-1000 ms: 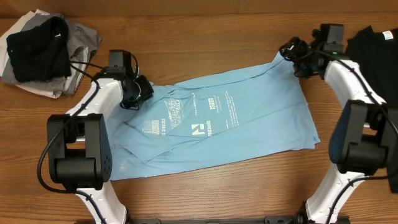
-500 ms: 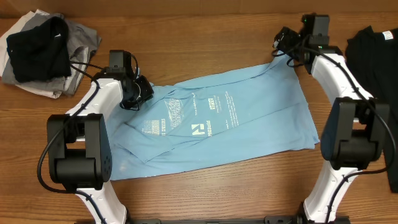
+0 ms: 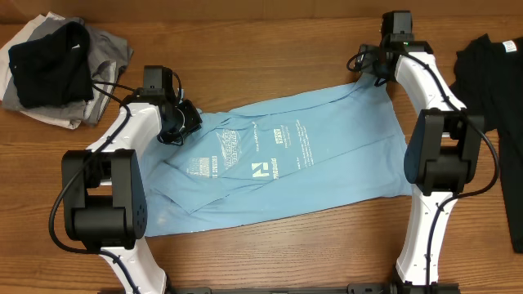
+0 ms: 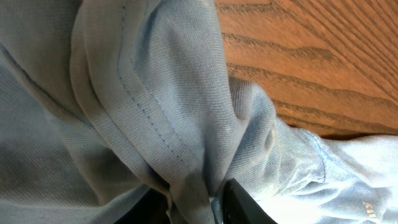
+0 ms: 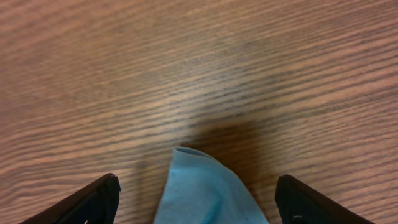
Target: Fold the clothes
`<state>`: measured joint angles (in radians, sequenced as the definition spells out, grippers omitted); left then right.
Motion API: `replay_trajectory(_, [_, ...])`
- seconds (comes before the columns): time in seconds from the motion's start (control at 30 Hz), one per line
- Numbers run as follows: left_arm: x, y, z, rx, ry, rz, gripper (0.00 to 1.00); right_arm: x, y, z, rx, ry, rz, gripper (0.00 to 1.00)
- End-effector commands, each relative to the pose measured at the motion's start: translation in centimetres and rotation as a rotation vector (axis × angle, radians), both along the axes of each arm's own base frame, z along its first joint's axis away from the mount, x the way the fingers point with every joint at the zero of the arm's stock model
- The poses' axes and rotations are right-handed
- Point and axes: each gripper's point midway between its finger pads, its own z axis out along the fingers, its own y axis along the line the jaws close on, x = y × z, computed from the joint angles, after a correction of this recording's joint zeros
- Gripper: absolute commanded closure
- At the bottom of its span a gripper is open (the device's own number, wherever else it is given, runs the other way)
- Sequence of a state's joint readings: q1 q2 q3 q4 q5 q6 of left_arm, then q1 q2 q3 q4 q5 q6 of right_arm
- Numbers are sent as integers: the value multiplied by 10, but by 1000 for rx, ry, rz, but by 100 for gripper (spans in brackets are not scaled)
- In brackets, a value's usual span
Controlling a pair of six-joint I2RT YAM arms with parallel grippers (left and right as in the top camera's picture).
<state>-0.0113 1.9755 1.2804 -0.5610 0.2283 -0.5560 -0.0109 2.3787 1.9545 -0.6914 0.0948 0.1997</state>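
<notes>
Blue tee [image 3: 327,155] is soft, limp. L pincer [image 4: 196,202] pinches its bunched edge; R pincer [image 5: 199,186] wide, empty. You'd grab that corner.

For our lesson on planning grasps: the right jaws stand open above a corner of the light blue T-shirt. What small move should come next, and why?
Probably lower the right jaws and close them on the corner of the light blue T-shirt. The tip lies between the open jaws, ungripped, while the left jaws pinch bunched fabric at the other end.
</notes>
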Motion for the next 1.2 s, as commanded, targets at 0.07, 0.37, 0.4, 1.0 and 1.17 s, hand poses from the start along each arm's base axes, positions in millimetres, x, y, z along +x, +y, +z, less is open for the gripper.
replay_trajectory(0.07, [5, 0, 1, -10, -3, 7, 71, 12, -5, 16, -35, -44, 4, 20])
replay_trajectory(0.37, [5, 0, 1, -10, -2, 7, 71, 19, -2, 17, -32, -74, 6, 21])
replay_trajectory(0.4, [5, 0, 1, -11, -2, 7, 71, 21, -1, 18, -30, -83, 7, 21])
replay_trajectory(1.0, [5, 0, 1, -10, -3, 7, 70, 17, 3, -22, -91, -19, 1, 29])
replay_trajectory(1.17, [5, 0, 1, -10, -3, 7, 70, 16, 3, -23, -96, -16, -1, 42])
